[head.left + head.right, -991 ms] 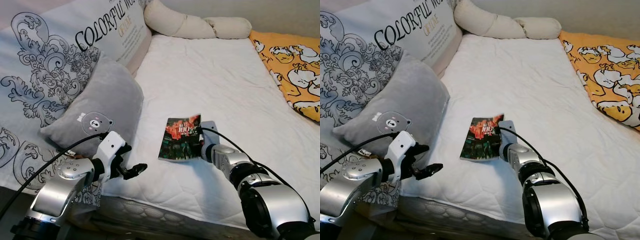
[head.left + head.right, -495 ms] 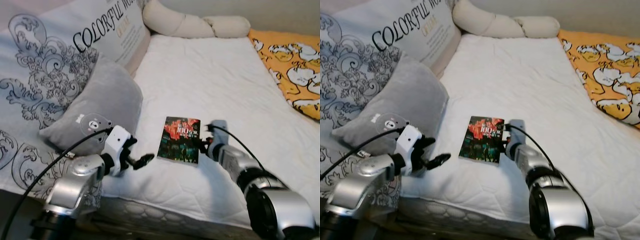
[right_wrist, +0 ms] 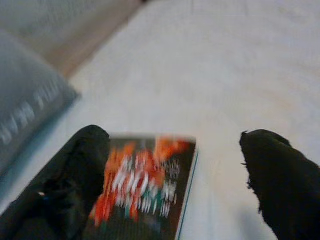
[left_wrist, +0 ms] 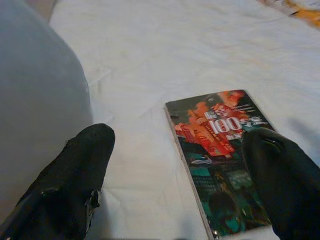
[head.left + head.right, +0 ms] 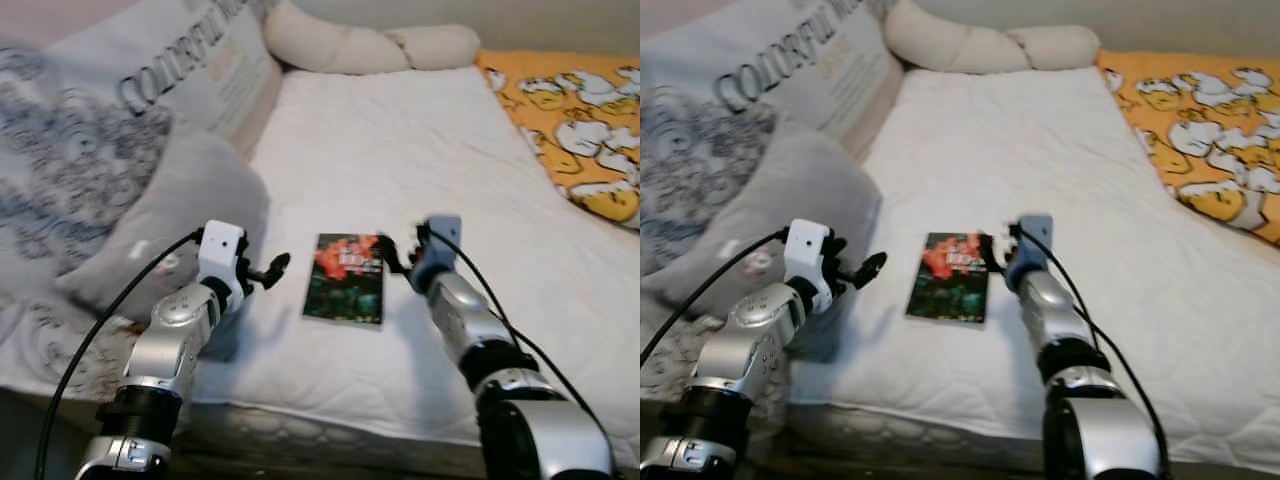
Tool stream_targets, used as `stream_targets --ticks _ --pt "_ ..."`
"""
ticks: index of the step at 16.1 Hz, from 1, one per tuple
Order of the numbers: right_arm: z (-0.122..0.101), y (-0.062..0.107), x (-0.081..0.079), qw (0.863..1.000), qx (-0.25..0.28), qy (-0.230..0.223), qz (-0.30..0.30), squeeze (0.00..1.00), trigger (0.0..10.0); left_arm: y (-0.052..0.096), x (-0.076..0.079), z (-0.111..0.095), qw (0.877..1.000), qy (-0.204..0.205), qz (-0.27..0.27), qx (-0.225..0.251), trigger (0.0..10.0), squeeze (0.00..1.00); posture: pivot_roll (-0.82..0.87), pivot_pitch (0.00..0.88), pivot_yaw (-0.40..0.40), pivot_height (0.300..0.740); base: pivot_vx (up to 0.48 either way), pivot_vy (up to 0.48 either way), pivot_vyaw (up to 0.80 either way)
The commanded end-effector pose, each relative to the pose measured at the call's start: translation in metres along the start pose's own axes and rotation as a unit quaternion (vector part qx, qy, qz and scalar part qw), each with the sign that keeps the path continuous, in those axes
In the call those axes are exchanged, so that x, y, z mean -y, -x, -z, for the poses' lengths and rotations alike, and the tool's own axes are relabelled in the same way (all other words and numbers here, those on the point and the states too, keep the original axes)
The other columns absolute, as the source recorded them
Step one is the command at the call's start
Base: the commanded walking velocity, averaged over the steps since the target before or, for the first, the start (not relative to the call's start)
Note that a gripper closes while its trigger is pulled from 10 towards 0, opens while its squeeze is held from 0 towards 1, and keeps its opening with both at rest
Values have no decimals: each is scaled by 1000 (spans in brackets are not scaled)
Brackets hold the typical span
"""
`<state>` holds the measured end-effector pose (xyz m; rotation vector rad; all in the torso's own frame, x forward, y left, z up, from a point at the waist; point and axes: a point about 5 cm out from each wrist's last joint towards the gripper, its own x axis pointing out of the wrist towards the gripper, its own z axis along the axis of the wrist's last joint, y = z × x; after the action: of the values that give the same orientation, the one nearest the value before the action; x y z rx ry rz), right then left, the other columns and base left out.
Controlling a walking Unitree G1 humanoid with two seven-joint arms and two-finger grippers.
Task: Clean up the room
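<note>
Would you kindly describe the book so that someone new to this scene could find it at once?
Start at the white mattress with the grey bear pillow on its left side. Near its front edge, between the left gripper and the right gripper, lies the book, flat. Its dark cover with red-orange artwork is the only small, colourful thing on the white sheet.

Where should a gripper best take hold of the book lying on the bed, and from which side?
The book lies flat on the white mattress, so pinching its faces is likely impossible. Probably best is the long right edge, approached from the right gripper beside it, fingers open, sliding one finger under.
</note>
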<state>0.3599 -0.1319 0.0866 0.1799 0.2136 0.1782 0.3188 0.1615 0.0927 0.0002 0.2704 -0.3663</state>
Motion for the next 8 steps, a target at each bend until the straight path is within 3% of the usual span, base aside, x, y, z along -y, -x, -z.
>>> stream_targets --ticks 1,6,8 --pt "-8 2 -1 999 29 25 1 1000 10000 -8 -3 -10 999 -8 -38 21 10000 0 -39 0 72 740 0 -454 0" --pt "5 9 6 998 5 58 -13 1000 10000 -7 -15 -17 997 -6 -71 40 10000 0 13 0 29 740 0 -455 0" --pt "6 11 0 999 15 50 -13 1000 10000 -3 -28 -19 995 -14 -92 38 10000 0 -19 0 64 740 0 -454 0"
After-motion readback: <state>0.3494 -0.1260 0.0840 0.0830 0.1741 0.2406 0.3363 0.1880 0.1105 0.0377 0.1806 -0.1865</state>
